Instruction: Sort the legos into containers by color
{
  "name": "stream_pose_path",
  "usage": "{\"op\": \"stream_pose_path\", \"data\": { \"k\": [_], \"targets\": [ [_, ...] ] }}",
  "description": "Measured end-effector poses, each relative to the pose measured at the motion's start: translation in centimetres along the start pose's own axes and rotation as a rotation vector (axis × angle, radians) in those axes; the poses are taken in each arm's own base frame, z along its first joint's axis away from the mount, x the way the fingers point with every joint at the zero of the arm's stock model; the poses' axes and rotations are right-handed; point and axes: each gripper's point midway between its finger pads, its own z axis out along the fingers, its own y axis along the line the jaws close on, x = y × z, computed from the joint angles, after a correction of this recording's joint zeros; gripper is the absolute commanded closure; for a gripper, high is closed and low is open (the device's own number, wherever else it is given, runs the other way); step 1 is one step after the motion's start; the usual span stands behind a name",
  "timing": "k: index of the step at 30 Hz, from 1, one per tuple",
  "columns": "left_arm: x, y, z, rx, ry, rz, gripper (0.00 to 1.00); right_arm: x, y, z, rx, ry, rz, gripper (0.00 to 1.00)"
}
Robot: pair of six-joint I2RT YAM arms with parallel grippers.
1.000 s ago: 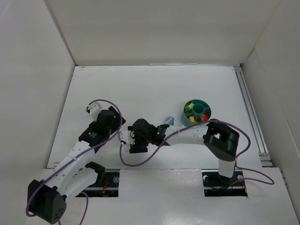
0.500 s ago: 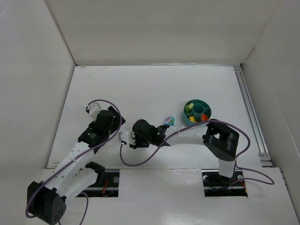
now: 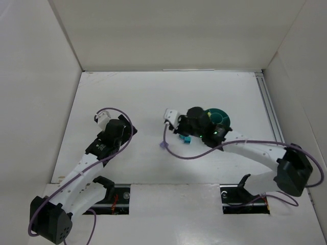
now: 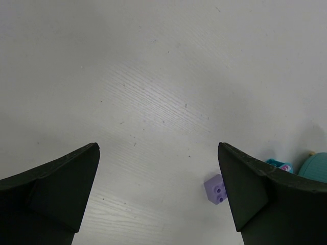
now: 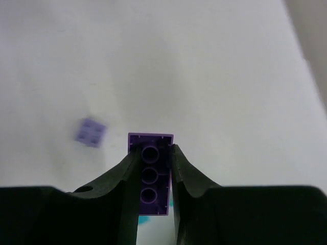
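Jaws on the right arm (image 3: 255,150) stand narrow, pinching a purple brick (image 5: 149,173) by its long sides. The brick's hollow underside, with three round tubes, faces the wrist camera. It hangs above the table (image 3: 133,97), touching nothing but the jaws. From above, that wrist sits just left of the teal bowl (image 3: 225,113) and covers the bowl's near-left part; the held brick itself is hidden there. It is over the table beside the bowl.

Jaws on the left arm (image 3: 84,168) are spread wide and hold nothing, with bare table between them. They are well apart from the bowl, on the left half of the table.

Three loose bricks lie on the table. One is a lavender brick (image 4: 216,189), studs up, between the two wrists. The others are two cyan bricks (image 3: 186,139), just beside the bowl and partly under the right wrist. What lies in the bowl's compartments is too hidden to make out.
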Motion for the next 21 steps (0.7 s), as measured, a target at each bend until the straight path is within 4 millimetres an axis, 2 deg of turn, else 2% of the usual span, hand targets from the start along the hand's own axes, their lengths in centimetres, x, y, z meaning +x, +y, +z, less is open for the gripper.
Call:
{"op": "stream_pose_path", "data": {
  "k": [5,7,10,11,13,16,18,21],
  "targets": [
    [0.2,-0.5,0.5,0.012,0.01,0.012,0.0,3.6,-10.8,-7.3,0.306,-0.036,0.097,0.93],
    [0.4,-0.7,0.8,0.018,0.016,0.016,0.0,5.2,-14.2,-10.5,0.423,-0.034,0.124,0.92],
    [0.6,-1.0,1.2,0.021,0.024,0.025,0.0,7.3,-18.1,-15.2,0.583,-0.039,0.156,0.9],
    [0.7,-1.0,1.4,0.019,0.029,0.03,0.0,7.6,-18.4,-15.6,0.599,-0.037,0.159,0.89],
    [1.0,-1.0,1.8,0.012,0.04,0.039,0.0,9.1,-19.9,-17.4,0.655,-0.025,0.183,0.89],
    [1.4,-1.0,2.4,-0.004,0.059,0.058,0.0,11.5,-21.7,-18.8,0.711,0.001,0.224,0.89],
    [1.4,-1.3,2.7,-0.009,0.066,0.065,0.0,13.4,-22.6,-18.9,0.718,0.018,0.257,0.89],
    [1.3,-1.9,3.1,-0.009,0.074,0.075,0.0,15.7,-22.6,-17.6,0.681,0.05,0.302,0.89]
  ]
}}
